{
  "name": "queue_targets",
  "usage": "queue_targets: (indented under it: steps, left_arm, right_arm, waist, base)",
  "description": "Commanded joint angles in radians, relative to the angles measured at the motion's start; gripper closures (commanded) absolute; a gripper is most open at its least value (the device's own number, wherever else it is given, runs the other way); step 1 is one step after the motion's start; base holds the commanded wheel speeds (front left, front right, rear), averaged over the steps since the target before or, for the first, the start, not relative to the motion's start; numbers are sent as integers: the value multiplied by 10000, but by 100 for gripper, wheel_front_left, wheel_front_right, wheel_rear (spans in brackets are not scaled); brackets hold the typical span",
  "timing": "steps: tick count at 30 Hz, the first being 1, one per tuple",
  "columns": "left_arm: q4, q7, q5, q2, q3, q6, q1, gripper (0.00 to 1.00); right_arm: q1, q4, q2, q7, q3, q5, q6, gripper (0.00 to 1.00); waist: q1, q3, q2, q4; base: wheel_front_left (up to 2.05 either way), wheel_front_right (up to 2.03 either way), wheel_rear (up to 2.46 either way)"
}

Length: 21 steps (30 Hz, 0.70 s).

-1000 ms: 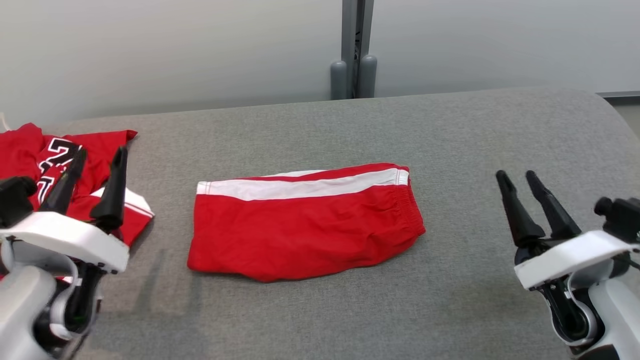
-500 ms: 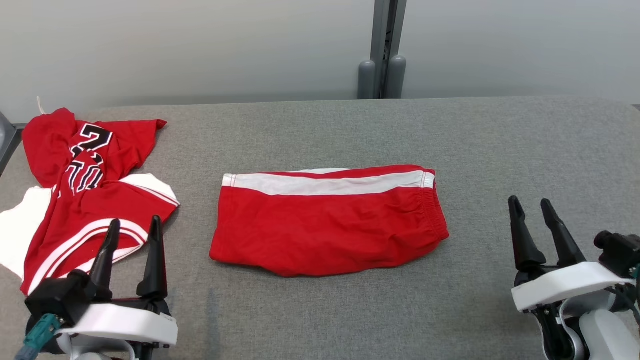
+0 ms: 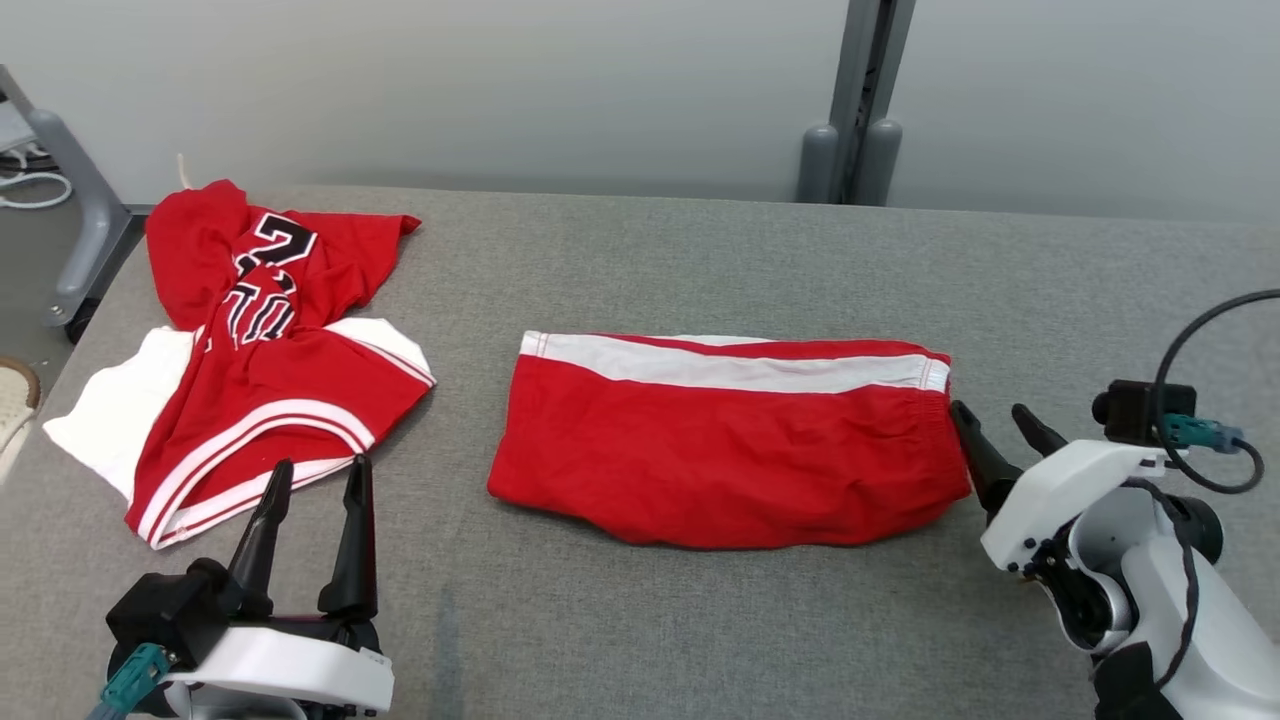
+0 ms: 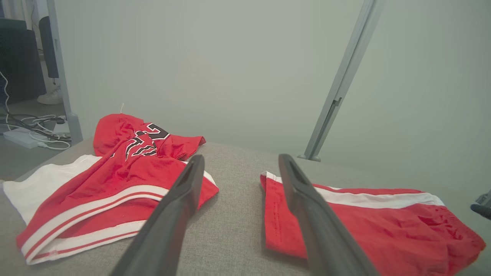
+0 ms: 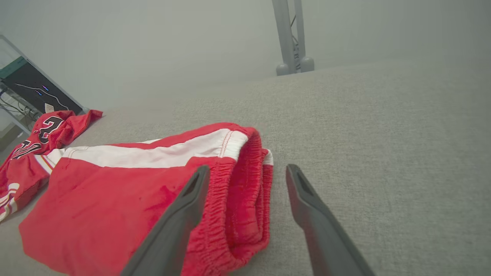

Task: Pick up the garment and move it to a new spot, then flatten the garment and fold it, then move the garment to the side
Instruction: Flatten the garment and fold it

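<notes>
— At the near edge of the surface (image 3: 700, 640), how do the tools stand?
— The left tool (image 3: 320, 463) sits low on the left, jaws spread, empty, and clear of any cloth. The right tool (image 3: 990, 408) is likewise spread and empty, its tips at the waistband end of the red shorts (image 3: 730, 450).
— Touching them?
— I cannot tell.
— And the shorts?
— Folded flat mid-surface, with a white stripe along the far edge.
— Farther off?
— A crumpled red jersey (image 3: 260, 370) lies at the left, apart from the shorts. Behind stands a grey post (image 3: 860, 90) against the wall.
</notes>
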Motion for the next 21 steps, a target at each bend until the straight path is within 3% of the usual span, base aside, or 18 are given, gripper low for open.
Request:
queue_targets:
  steps: [1, 13, 21]
  left_arm:
    - [67, -16, 125, -48, 61, -120, -87, 0]
    - [448, -16, 401, -342, 360, -546, -270, 0]
    - [628, -16, 535, -400, 453, -710, -402, 0]
  right_arm:
    - [-278, 286, 64, 187, 95, -105, 7, 0]
    - [-1359, 2610, 174, 594, -575, -529, 7, 0]
    - [-1740, 3556, 419, 1061, -958, -153, 7, 0]
  waist:
    - [0, 22, -1, 199]
    - [0, 295, -1, 730]
    - [0, 462, -1, 780]
  base:
    - [0, 0, 0]
    - [0, 0, 0]
    - [0, 0, 0]
